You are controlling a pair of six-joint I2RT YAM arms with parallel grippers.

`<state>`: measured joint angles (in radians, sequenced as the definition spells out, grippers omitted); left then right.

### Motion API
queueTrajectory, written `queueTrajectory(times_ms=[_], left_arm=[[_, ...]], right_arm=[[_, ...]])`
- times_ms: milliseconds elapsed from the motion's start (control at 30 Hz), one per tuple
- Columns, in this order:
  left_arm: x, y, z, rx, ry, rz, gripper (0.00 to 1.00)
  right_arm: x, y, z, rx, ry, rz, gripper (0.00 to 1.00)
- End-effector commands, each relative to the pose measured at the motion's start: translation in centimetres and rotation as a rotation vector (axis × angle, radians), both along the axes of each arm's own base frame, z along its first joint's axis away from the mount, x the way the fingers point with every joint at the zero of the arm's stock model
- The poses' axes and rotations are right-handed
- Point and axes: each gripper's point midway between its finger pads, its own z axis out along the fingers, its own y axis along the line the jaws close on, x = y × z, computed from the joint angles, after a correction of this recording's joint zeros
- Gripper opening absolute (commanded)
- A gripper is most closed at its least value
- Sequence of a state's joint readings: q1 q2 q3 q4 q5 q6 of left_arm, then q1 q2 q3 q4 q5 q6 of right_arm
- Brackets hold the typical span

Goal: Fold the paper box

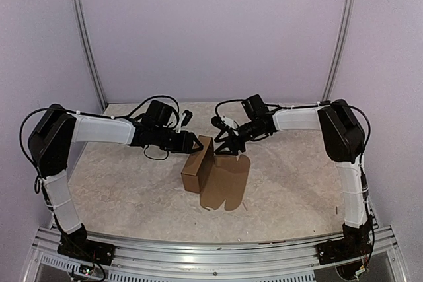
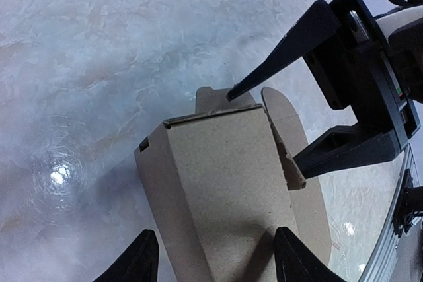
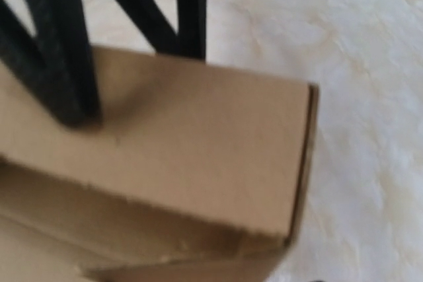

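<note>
Paper box [image 1: 198, 162] sits mid-counter [image 1: 132, 189] from above. Its folded body runs 7 to 1 o'clock, with the lid panel flat toward 4.

Left wrist: my left end effector [image 2: 215, 230] straddles the body, jaws apart. The right end effector [image 2: 263, 130] is spread wide, one tip touching the far edge.

Right wrist: a blurred box face fills the left, its end edge at 3 o'clock.

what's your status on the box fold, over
Left gripper: jaws straddle the paper box, grip unclear. Right gripper: jaws open at its side flap. Box part-folded, lid flat. No obstruction seen.
</note>
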<state>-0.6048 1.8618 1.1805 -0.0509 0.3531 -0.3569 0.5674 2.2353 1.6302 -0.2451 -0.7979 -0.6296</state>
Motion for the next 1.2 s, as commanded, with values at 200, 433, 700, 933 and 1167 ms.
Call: queueTrajectory(times_ms=[200,433,700,933,1167], left_arm=[[-1.0,-0.2,-2.3,-0.076,0.06,-0.103,0.58],[-0.6,0.3,-1.3,-0.149,0.047,-0.129,0.58],[0.0,1.0,-0.7,-0.177,0.03,-0.129,0.59],[0.0,0.7,-0.2,-0.241,0.03,-0.199,0.59],[0.7,1.5,-0.5,-0.259,0.05,-0.189,0.58]], right_arm=[[2.1,3.5,-0.4,0.069,0.068,-0.055,0.58],[1.9,4.5,-1.1,0.098,0.132,-0.026,0.54],[2.4,5.7,-0.9,0.117,0.145,-0.015,0.55],[2.6,8.8,-0.5,0.145,0.174,0.04,0.51],[2.2,10.1,0.0,0.18,0.217,0.085,0.38]])
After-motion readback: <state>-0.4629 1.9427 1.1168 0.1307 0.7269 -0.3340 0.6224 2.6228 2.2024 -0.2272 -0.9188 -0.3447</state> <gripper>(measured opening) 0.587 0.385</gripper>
